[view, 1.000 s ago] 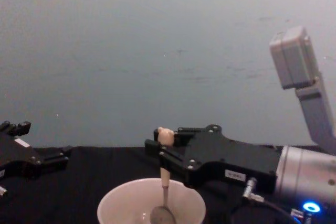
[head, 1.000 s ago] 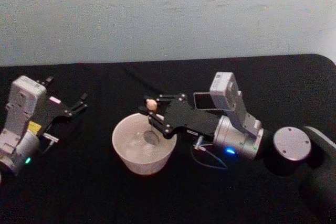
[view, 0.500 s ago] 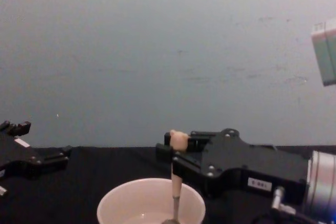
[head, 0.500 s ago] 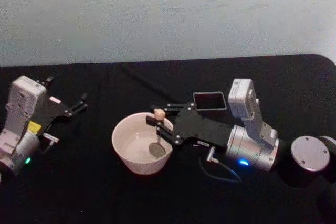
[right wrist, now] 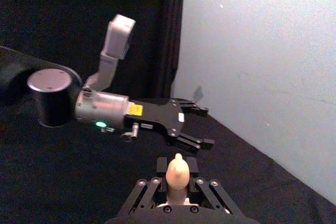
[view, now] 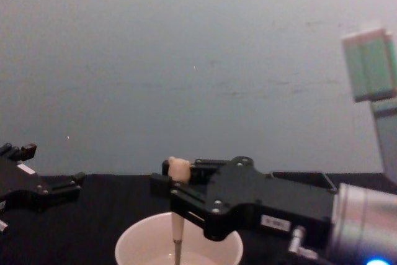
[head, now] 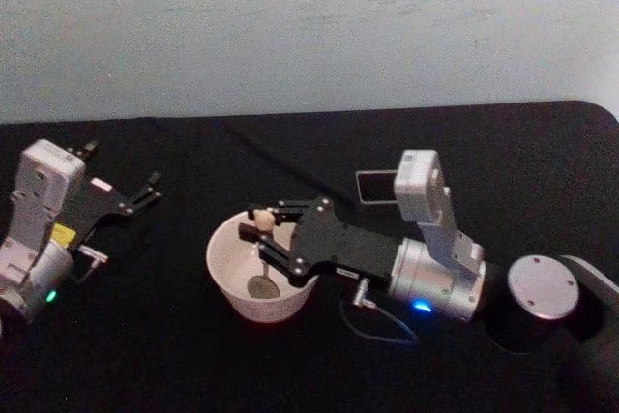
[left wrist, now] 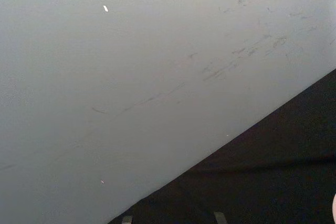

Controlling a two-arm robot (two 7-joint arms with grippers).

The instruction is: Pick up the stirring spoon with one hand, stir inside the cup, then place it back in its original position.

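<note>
One black-clothed table (head: pixel 193 355) shows open cloth between the parked, spread-fingered left gripper (head: pixel 122 169) and the one wide cream-white round cup (head: pixel 240 303). The right gripper (head: pixel 259 231) reaches over the rim, clamping one bear-topped beige stirring spoon (head: pixel 261 286) upright, its metal bowl inside. One dark grey square holder (head: pixel 373 187) stands behind.

No legible text, label or number anywhere.
</note>
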